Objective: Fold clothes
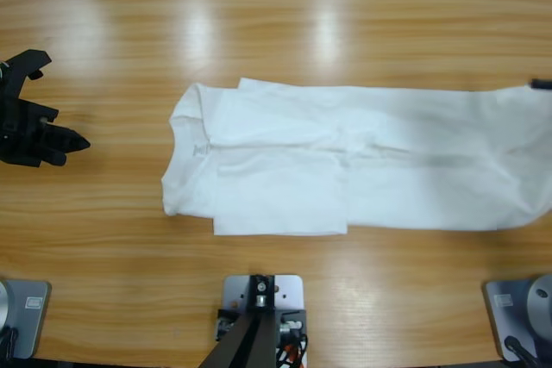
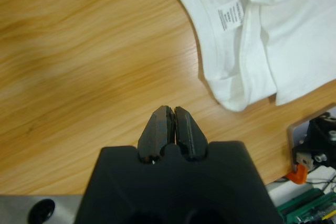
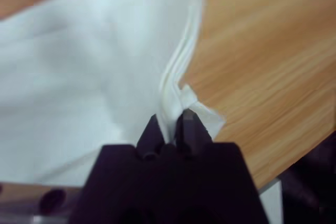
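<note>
step: lengthwise fold of T-shirt (image 1: 345,161) | right claw (image 3: 170,124) clamped on hem edge | left claw (image 2: 170,129) together, idle over tabletop (image 1: 112,66) | next: probably carry hem toward collar

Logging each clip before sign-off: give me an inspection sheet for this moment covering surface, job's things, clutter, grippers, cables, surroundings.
Surface: long wooden table, glossy with light glare.
Job's things: white T-shirt lying flat, sides folded in, collar toward the left gripper.
Clutter: nothing seen.
Grippers: left gripper shut, empty, over bare wood short of the collar; right gripper shut on the T-shirt's layered edge.
Cables: wires by the rig at the table edge.
Surroundings: floor beyond the far edge, unclear.
</note>
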